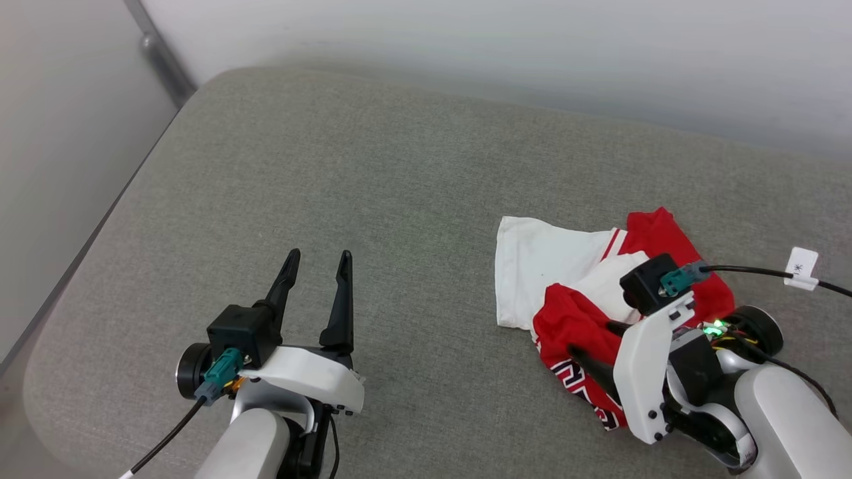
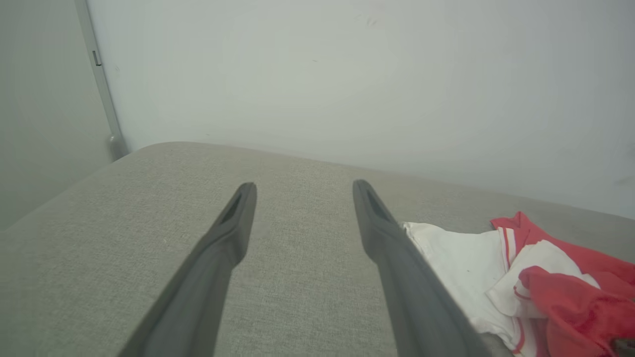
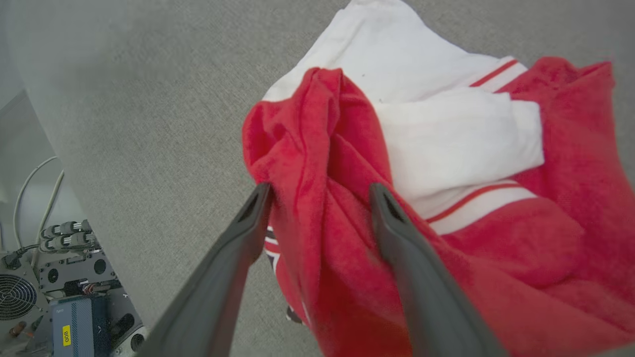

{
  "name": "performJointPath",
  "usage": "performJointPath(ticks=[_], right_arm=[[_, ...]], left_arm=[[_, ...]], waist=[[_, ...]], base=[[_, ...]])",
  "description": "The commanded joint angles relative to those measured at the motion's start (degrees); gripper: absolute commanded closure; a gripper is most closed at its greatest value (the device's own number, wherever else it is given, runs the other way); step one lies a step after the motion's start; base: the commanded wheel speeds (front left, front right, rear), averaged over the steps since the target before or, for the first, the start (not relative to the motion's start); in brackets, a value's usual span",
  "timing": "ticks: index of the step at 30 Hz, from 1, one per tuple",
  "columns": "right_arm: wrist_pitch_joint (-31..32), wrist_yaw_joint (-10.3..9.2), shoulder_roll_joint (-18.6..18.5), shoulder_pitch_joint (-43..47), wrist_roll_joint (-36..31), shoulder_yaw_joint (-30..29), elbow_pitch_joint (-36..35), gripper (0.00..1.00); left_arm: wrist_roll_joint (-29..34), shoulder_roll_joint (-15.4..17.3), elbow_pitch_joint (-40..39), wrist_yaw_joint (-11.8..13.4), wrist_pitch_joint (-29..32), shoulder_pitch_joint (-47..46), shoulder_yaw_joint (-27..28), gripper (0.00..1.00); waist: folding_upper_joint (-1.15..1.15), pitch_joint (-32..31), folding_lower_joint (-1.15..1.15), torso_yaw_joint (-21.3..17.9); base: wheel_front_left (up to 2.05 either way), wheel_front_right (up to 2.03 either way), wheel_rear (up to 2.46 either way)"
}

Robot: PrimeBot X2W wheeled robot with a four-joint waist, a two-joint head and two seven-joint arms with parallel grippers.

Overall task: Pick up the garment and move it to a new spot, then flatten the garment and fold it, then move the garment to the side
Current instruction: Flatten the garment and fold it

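— Asking first: which tool is nearer the garment (image 1: 532, 266)?
— The right tool (image 3: 320, 191). It hangs directly over the crumpled heap on the right side of the grey cushion (image 1: 373, 173), fingers spread either side of a raised red fold, pinching nothing.
— And the left tool (image 1: 319, 254)?
— Spread too, empty, well apart on the garment's left.

A red jersey-style shirt (image 1: 572, 313) lay crumpled in a loose heap toward the right side of a grey fabric surface (image 1: 373, 199). White sleeves with red-and-white striped trim were folded over the red body. Black, white-outlined lettering showed at its near edge.
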Motion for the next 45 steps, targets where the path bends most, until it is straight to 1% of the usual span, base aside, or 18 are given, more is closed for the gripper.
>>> performJointPath(ticks=[1, 2, 3, 9, 13, 16, 20, 21, 25, 26, 29, 30, 31, 32, 33, 36, 40, 45], right_arm=[[0.94, -0.02, -0.97, -1.22, 0.61, 0.63, 0.94, 0.32], [1.12, -0.02, -1.03, -1.49, 0.97, 0.95, 1.24, 0.7], [0.98, -0.02, -1.28, -1.85, 1.14, 1.14, 1.29, 1.0], [-2.83, -0.02, -1.74, -2.46, -0.4, -0.47, -0.36, 1.0], [-5.68, -0.02, -0.82, 0.54, -3.12, -6.27, -3.25, 1.0], [-6.86, -0.02, 1.33, 5.19, -5.31, -12.52, -6.01, 1.0], [-7.25, -0.02, 7.05, 15.04, -6.9, -22.23, -8.51, 1.0], [-7.25, -0.02, 7.05, 15.04, -6.9, -22.23, -8.51, 1.0], [-7.29, -0.01, 12.16, 24.31, -7.58, -27.2, -6.32, 1.0], [-7.48, -0.02, 12.76, 26.1, -8.36, -27.76, -5.43, 1.0], [-8.45, -0.02, 14.76, 28.86, -7.1, -27.92, -2.24, 1.0], [-8.68, -0.01, 15.1, 29.19, -6.37, -27.4, -0.97, 0.97], [-9.41, -0.01, 15.35, 28.96, -5.75, -26.86, -0.04, 0.74], [-10.63, -0.01, 15.44, 28.19, -5.83, -26.58, 0.56, 0.27], [-12.85, -0.01, 15.47, 26.93, -5.59, -26.03, 1.08, 0.0], [-15.14, -0.01, 15.15, 25.96, -5.51, -26.06, 0.07, 0.0], [-17.46, -0.01, 13.24, 24.67, -5.58, -27.09, -3.91, 0.0], [-14.12, -0.01, 9.99, 19.94, -5.15, -29.45, -4.76, 0.0]], left_arm=[[0.38, -0.33, 0.31, -0.27, -0.34, -0.69, 0.2, 0.0], [0.45, -0.44, 0.5, -0.35, -0.35, -0.61, 0.31, 0.0], [0.56, -0.45, 0.61, -0.44, -0.37, -0.38, 0.48, 0.0], [0.97, 0.07, 0.77, -0.37, -0.35, 1.78, 1.79, 0.0], [1.3, 0.42, 0.9, -0.52, -0.3, 2.95, 1.76, 0.0], [1.24, 0.58, 1.0, -0.49, -0.16, 3.98, 1.39, 0.0], [1.02, 0.41, 0.83, -0.28, 0.25, 4.96, 0.81, 0.0], [1.02, 0.41, 0.83, -0.28, 0.25, 4.96, 0.81, 0.0], [0.95, 0.54, 0.53, -0.1, 1.04, 6.2, 0.02, 0.0], [0.96, 0.61, 0.38, 0.05, 1.19, 6.4, -0.1, 0.0], [0.7, 0.99, -0.06, 0.25, 1.57, 6.96, -0.06, 0.0], [0.63, 1.1, -0.16, 0.42, 1.72, 7.18, -0.02, 0.0], [0.55, 1.2, -0.28, 0.59, 1.88, 7.31, 0.02, 0.0], [0.54, 1.27, -0.45, 0.57, 1.95, 7.28, 0.0, 0.0], [0.48, 1.46, -0.74, 0.7, 2.27, 7.25, -0.09, 0.0], [0.48, 1.69, -1.01, 0.7, 2.48, 7.36, -0.15, 0.0], [0.35, 1.88, -1.41, 0.98, 2.67, 7.3, -0.16, 0.0], [0.3, 1.93, -2.04, 1.5, 2.95, 6.52, 0.02, 0.0]], waist=[[0.0, 0.14, 0.0, 0.44], [0.0, -0.08, 0.0, 0.5], [0.0, -0.27, 0.0, 0.48], [0.0, -2.43, 0.0, -1.68], [0.0, -4.13, 0.0, -4.05], [0.0, -5.43, 0.0, -6.04], [0.0, -6.84, 0.0, -8.36], [0.0, -6.84, 0.0, -8.36], [0.0, -7.95, 0.0, -10.15], [0.0, -8.04, 0.0, -10.53], [0.0, -8.22, 0.0, -11.49], [0.0, -8.28, 0.0, -11.82], [0.0, -8.29, 0.0, -12.11], [0.0, -8.26, 0.0, -12.25], [0.0, -8.31, 0.0, -12.46], [0.0, -8.35, 0.0, -12.6], [0.0, -8.33, 0.0, -12.51], [0.0, -7.23, 0.0, -12.42]], base=[[0.0, 0.0, 0.0], [0.0, 0.0, 0.0], [0.0, 0.0, 0.0], [0.0, 0.0, 0.0], [0.0, 0.0, 0.0], [0.0, 0.0, 0.0], [0.0, 0.0, 0.0], [0.0, 0.0, 0.0], [0.0, 0.0, 0.0], [0.0, 0.0, 0.0], [0.0, 0.0, 0.0], [0.0, 0.0, 0.0], [0.0, 0.0, 0.0], [0.0, 0.0, 0.0], [0.0, 0.0, 0.0], [0.0, 0.0, 0.0], [0.0, 0.0, 0.0], [0.0, 0.0, 0.0]])
